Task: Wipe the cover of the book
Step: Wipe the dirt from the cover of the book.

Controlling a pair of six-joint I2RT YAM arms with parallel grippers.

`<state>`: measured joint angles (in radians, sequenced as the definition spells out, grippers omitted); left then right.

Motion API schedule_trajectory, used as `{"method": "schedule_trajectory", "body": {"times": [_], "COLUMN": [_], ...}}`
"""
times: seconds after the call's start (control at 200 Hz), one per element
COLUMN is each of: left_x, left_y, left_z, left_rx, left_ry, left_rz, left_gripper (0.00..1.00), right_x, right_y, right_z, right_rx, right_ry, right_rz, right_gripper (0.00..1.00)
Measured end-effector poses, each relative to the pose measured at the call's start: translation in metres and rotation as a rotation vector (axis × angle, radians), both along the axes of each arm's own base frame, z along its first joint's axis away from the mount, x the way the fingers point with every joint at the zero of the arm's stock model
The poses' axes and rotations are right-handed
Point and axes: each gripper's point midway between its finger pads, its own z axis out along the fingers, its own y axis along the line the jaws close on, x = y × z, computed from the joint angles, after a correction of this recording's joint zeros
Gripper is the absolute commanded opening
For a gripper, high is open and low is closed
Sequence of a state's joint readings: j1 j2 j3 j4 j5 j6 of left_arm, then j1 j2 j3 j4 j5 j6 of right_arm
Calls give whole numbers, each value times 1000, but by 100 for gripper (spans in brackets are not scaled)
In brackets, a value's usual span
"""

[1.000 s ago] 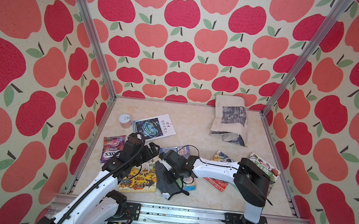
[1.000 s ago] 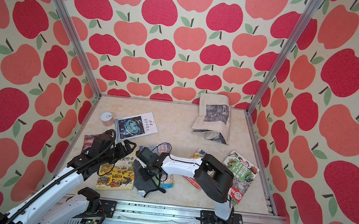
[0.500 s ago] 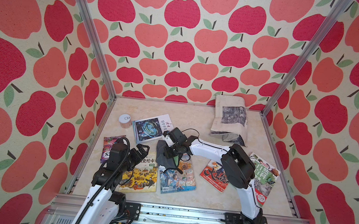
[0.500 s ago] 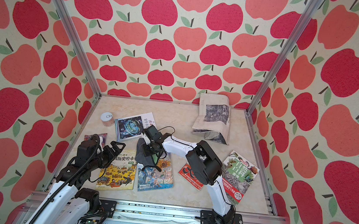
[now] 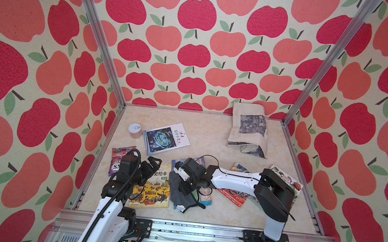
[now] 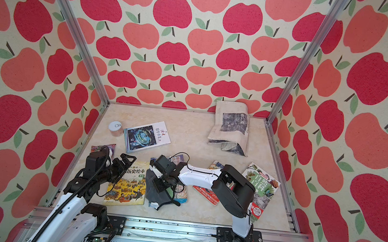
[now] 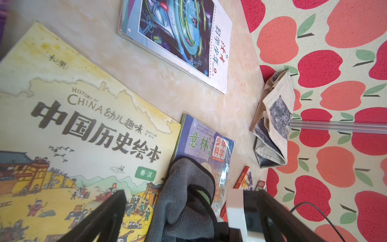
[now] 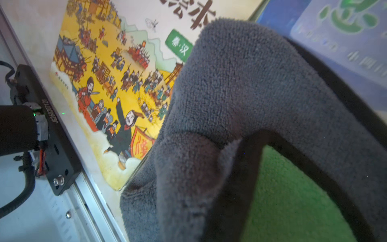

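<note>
Books [image 5: 151,190], bag [image 5: 248,129], tin [image 5: 135,130] on beige tabletop [image 5: 210,138]

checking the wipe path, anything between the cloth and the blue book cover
Nothing visible. The right gripper is shut on the cloth, which lies on the blue book; the left gripper hangs open over the yellow book.

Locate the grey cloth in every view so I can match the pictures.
Top view: grey cloth near the front, beside the yellow history book.
Top view: cloth in the same place, beside the book.
Left wrist: cloth between book and blue magazine, overlapping the magazine.
Right wrist: cloth close up, book behind it.
Shared landmark: the yellow history book.
</note>
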<state>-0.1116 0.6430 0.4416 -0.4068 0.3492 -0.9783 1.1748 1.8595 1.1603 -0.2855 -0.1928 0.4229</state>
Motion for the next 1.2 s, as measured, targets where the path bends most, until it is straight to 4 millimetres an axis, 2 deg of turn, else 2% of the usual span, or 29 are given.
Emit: {"method": "schedule_trajectory", "body": {"times": [0.24, 0.36, 0.53, 0.74, 0.906, 1.061, 1.201], "left_x": [3, 4, 5, 7, 9, 11, 13], "left_y": [-2, -2, -2, -2, -2, -2, -3], "left_z": [0, 1, 1, -3, -4, -3, -3], "left_rx": [-5, -6, -6, -5, -5, -6, -7], "left_ry": [-5, -12, -17, -6, -1, -10, -13], "left_rz": [-6, -5, -5, -6, -6, -6, -7], "left_gripper": [99, 99, 99, 99, 99, 99, 99], "right_x": [-24, -31, -31, -2, -1, -7, -23], "right_y": [-1, -10, -38, -89, -115, -123, -113], "right_z": [-3, -2, -1, 1, 6, 8, 2], "right_rx": [-10, -14, -35, -68, -85, -85, -88], "right_ry": [12, 11, 0, -15, -34, -32, -26], "right_rz": [35, 41, 12, -123, -163, -165, -115], "right_gripper": [0, 0, 0, 0, 0, 0, 0]}}
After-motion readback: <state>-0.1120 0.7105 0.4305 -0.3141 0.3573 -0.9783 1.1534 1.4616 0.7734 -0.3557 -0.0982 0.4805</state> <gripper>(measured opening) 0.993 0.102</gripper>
